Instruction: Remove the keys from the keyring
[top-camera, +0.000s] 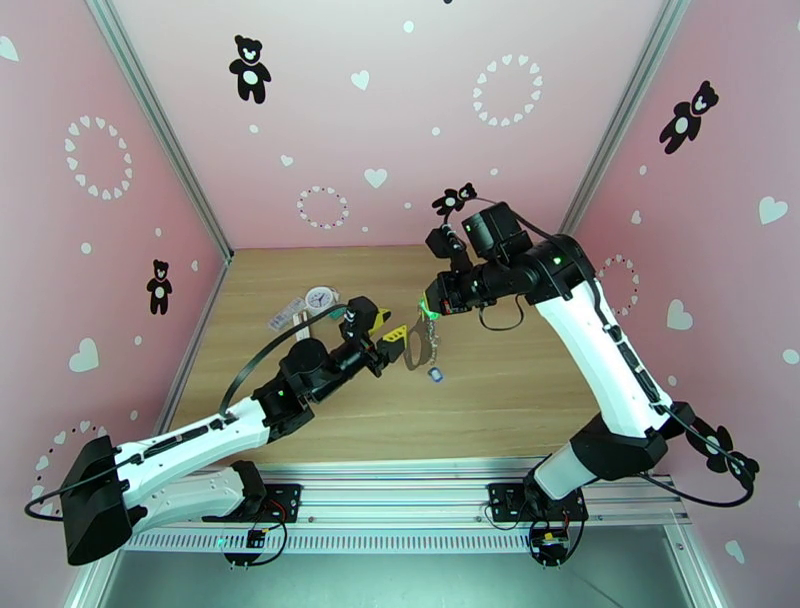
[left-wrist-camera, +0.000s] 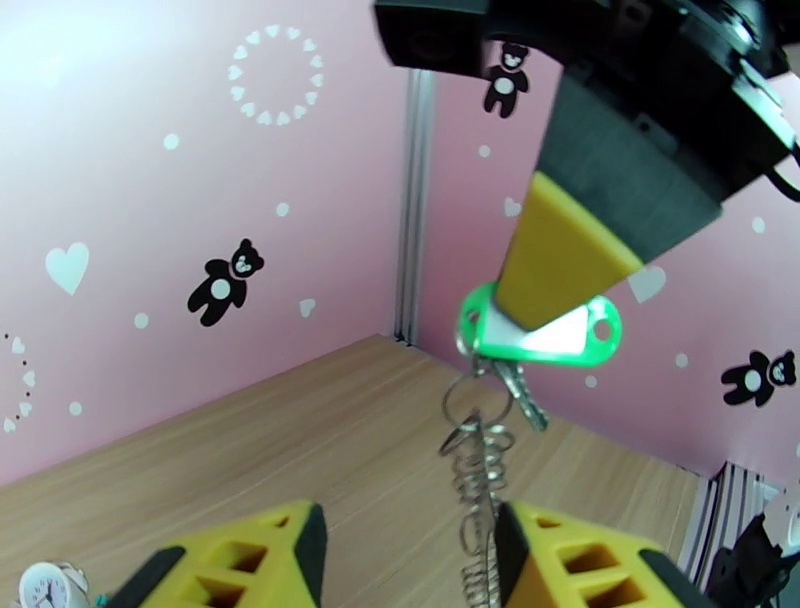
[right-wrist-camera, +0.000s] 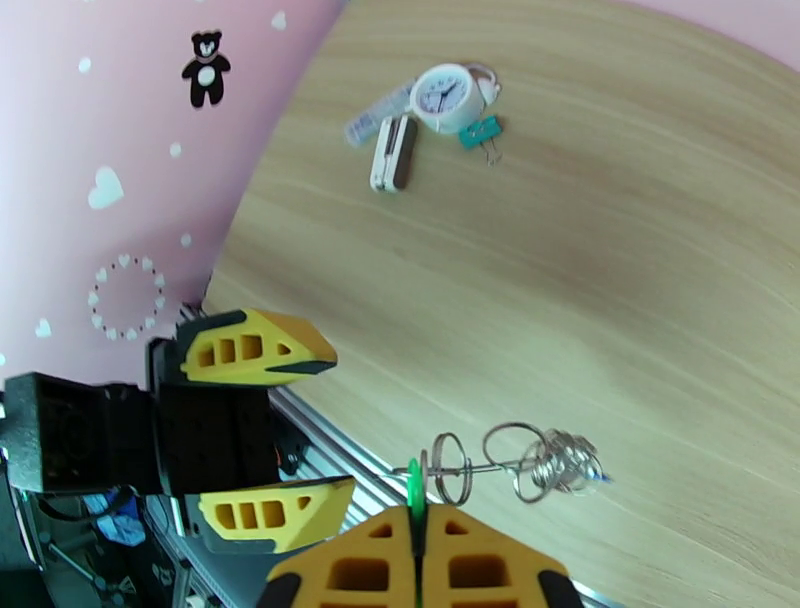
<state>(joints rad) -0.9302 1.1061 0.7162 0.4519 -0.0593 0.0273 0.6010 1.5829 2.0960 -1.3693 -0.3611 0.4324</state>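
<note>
My right gripper (top-camera: 430, 308) is shut on the bright green tag (left-wrist-camera: 545, 332) and holds it up in the air. A small metal key (left-wrist-camera: 526, 394) and a string of metal rings (left-wrist-camera: 478, 452) dangle from the tag. In the top view the silver metal keyring (top-camera: 421, 346) hangs below that gripper, with the blue tag (top-camera: 436, 375) at its lower end. My left gripper (top-camera: 393, 335) is open just left of the keyring. The ring chain drops between its yellow fingers (left-wrist-camera: 585, 565), close to the right one. From the right wrist the green tag (right-wrist-camera: 413, 482) sits edge-on between my shut fingers (right-wrist-camera: 470, 565).
A white clock-face charm (right-wrist-camera: 447, 92) with a teal clip (right-wrist-camera: 481, 132), a pale strip (top-camera: 285, 316) and a small white-and-brown object (right-wrist-camera: 393, 152) lie at the table's back left. Pink walls close in the back and both sides. The metal rail (top-camera: 400, 500) runs along the near edge.
</note>
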